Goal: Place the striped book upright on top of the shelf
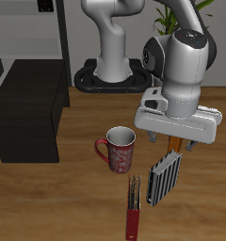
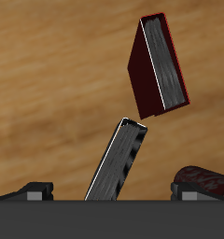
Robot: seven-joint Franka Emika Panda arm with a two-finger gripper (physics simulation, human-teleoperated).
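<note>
Nothing placed yet: the striped book [image 1: 165, 179] stands on the counter [image 1: 49, 202], well apart from the shelf [image 1: 28, 108].
My claw [image 1: 177, 144] hovers just above its top edge; it is open. Thin, grey-striped, it stands at 4 o'clock from the mug [image 1: 117, 149], beside the dark red book [image 1: 133, 205].

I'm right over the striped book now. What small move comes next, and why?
Probably lower a little and close. The gripper hangs just above the striped book, which stands on the table beside the dark red book and mug. In the wrist view the book lies between the fingers, seemingly not yet clamped. The shelf comes afterwards.
</note>
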